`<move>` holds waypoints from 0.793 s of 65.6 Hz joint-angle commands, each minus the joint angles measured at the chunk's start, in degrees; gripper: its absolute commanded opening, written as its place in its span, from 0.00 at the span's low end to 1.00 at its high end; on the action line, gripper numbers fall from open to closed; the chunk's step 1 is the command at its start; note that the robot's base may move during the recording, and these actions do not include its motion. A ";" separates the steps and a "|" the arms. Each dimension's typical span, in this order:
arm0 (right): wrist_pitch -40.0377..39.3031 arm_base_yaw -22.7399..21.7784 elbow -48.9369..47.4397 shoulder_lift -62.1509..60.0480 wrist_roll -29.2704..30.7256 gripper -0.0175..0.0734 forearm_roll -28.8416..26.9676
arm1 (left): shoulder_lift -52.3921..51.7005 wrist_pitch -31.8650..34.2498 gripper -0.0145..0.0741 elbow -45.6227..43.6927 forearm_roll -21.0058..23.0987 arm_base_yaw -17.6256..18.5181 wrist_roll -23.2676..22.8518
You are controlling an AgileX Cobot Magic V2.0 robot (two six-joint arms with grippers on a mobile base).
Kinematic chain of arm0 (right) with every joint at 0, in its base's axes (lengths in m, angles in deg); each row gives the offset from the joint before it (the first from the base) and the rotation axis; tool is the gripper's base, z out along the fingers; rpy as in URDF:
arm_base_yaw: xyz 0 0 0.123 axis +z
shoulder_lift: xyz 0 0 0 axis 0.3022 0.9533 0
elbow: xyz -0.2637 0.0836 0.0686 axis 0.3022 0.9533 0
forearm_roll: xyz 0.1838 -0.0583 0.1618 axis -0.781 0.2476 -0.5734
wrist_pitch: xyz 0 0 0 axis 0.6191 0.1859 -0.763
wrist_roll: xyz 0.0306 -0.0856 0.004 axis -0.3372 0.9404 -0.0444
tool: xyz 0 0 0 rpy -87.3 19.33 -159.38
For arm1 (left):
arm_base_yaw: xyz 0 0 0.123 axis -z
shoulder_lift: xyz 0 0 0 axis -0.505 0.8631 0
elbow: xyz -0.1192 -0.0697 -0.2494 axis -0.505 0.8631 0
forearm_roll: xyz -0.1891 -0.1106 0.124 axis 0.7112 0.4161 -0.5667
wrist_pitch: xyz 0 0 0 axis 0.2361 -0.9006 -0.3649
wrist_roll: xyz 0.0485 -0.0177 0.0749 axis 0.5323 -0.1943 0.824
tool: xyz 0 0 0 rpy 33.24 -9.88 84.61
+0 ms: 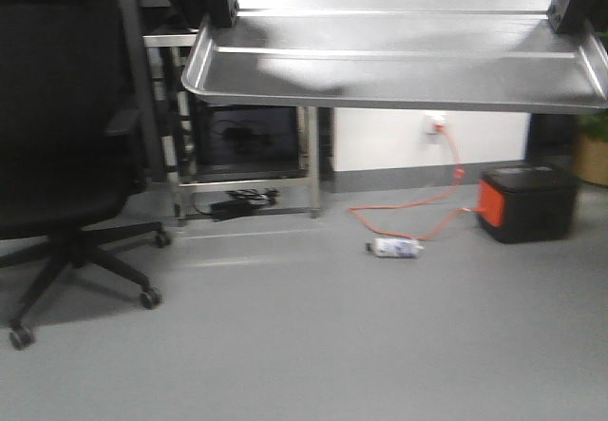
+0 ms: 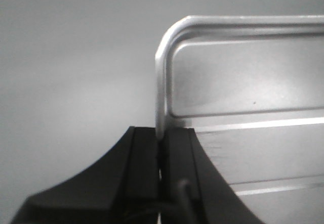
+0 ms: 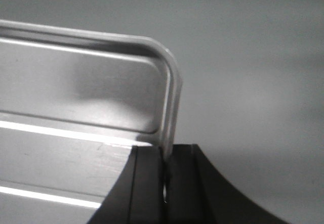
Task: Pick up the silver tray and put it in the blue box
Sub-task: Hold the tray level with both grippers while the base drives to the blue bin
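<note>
Silver tray: the silver tray (image 1: 399,69) is held in the air and spans the whole gap between the two end effectors, well above the floor (image 1: 332,345).

Left end effector: the left end effector (image 2: 161,135) is clamped on the tray's raised rim. The thin edge is pinched between its two black fingers (image 2: 144,158), and the tray floor spreads out to its right.

Right end effector: the right end effector (image 3: 164,153) is closed on the opposite rim in the same way, with the tray floor spreading to its left.

Front view only: both end effectors show at once, one at each short end of the tray. Below and beyond them are a black office chair (image 1: 66,155), a metal rack (image 1: 247,155), an orange cable (image 1: 418,214), a black-and-orange case (image 1: 527,202) and a bottle (image 1: 394,247) lying on the floor.

Wrist views only: these show the pinch itself. From between each pair of fingers the rim runs straight ahead to a rounded corner, against a plain grey background.

Long axis: it runs side to side, from the left end effector to the right one, and the two bright ribs follow that line.

Pointing: each short end faces its own end effector. Whether the tray sits level or tilted cannot be told.
</note>
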 commanded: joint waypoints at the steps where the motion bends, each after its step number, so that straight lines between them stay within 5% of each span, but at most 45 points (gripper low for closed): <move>1: -2.95 -0.09 -2.12 -1.68 1.03 0.26 1.46 | -2.75 1.41 0.05 -1.92 -1.08 0.33 0.50; 52: -3.00 -0.09 -2.12 -1.68 1.03 0.26 1.46 | -2.75 1.41 0.05 -1.92 -1.08 0.33 0.50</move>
